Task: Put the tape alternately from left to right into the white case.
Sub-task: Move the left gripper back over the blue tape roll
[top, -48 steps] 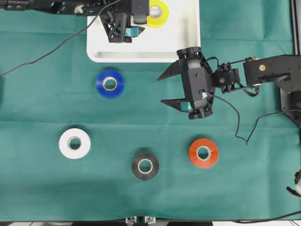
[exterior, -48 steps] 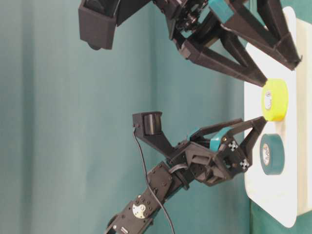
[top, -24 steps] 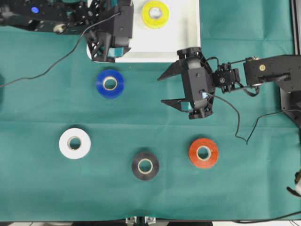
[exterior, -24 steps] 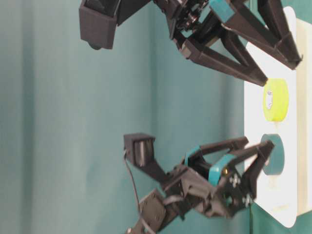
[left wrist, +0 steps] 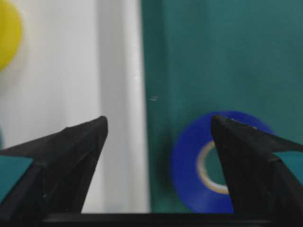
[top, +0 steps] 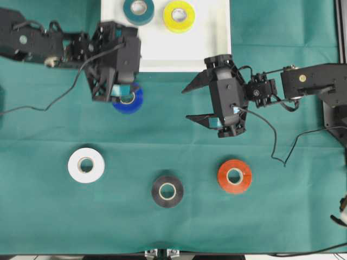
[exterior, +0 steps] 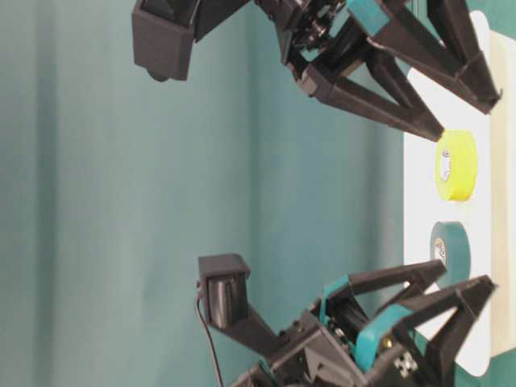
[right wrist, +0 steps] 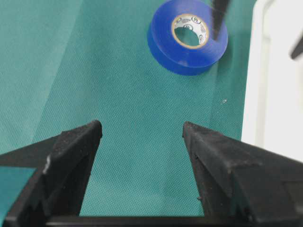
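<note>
We note both the left gripper (top: pixel 111 93) and right gripper (top: pixel 196 103) spread wide and empty, teal roll (top: pixel 138 10) and yellow roll (top: pixel 179 15) lying in the white case (top: pixel 190 51), blue roll (top: pixel 130 101) on the cloth under the left one.

L gripper (top: pixel 116 97) off white case (top: pixel 217 54), now over blue roll (top: pixel 130 104).

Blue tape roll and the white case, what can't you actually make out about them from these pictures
- Blue tape roll: overhead, the left gripper covers its upper part; contact cannot be judged.
- Same roll, left wrist view: blurred, one finger overlaps its right side.
- White case: overhead, the top edge cuts it off, so its far end is unseen.
- Teal roll: table-level view, the left gripper hides its lower part.
</note>
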`<control>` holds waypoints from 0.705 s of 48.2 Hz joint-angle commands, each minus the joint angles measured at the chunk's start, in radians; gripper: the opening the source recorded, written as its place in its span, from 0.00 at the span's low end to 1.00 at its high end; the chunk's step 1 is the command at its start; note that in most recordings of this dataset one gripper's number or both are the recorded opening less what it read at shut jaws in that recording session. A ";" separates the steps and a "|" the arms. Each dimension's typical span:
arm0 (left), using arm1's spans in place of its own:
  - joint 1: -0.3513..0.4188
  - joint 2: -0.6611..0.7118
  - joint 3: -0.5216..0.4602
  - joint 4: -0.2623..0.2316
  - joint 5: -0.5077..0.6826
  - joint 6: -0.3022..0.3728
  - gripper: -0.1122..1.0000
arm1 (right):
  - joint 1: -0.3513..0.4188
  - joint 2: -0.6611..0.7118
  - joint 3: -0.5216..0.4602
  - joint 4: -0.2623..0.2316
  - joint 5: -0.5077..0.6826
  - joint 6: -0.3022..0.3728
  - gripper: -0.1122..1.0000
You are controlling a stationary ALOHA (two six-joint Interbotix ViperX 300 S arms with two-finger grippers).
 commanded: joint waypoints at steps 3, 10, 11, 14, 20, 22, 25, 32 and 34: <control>-0.029 -0.041 0.015 -0.002 -0.006 -0.041 0.83 | 0.003 -0.023 -0.008 0.002 -0.009 0.002 0.79; -0.052 -0.051 0.032 -0.002 -0.006 -0.095 0.83 | 0.003 -0.023 -0.006 0.002 -0.009 0.002 0.79; -0.055 -0.052 0.032 -0.002 -0.006 -0.100 0.83 | 0.003 -0.023 -0.006 0.003 -0.009 0.002 0.79; -0.060 -0.055 0.037 -0.002 -0.006 -0.110 0.83 | 0.003 -0.023 -0.005 0.002 -0.009 0.002 0.79; -0.064 -0.057 0.043 -0.002 -0.006 -0.123 0.83 | 0.003 -0.025 0.000 0.002 -0.009 0.002 0.79; -0.064 -0.057 0.043 -0.002 -0.006 -0.123 0.83 | 0.003 -0.023 0.002 0.002 -0.009 0.002 0.79; -0.064 -0.057 0.041 -0.002 -0.006 -0.123 0.83 | 0.003 -0.023 0.002 0.002 -0.009 0.002 0.79; -0.064 -0.057 0.043 -0.002 -0.006 -0.123 0.83 | 0.003 -0.023 0.002 0.002 -0.009 0.002 0.79; -0.064 -0.057 0.043 -0.002 -0.006 -0.124 0.83 | 0.003 -0.023 0.000 0.002 -0.009 0.002 0.79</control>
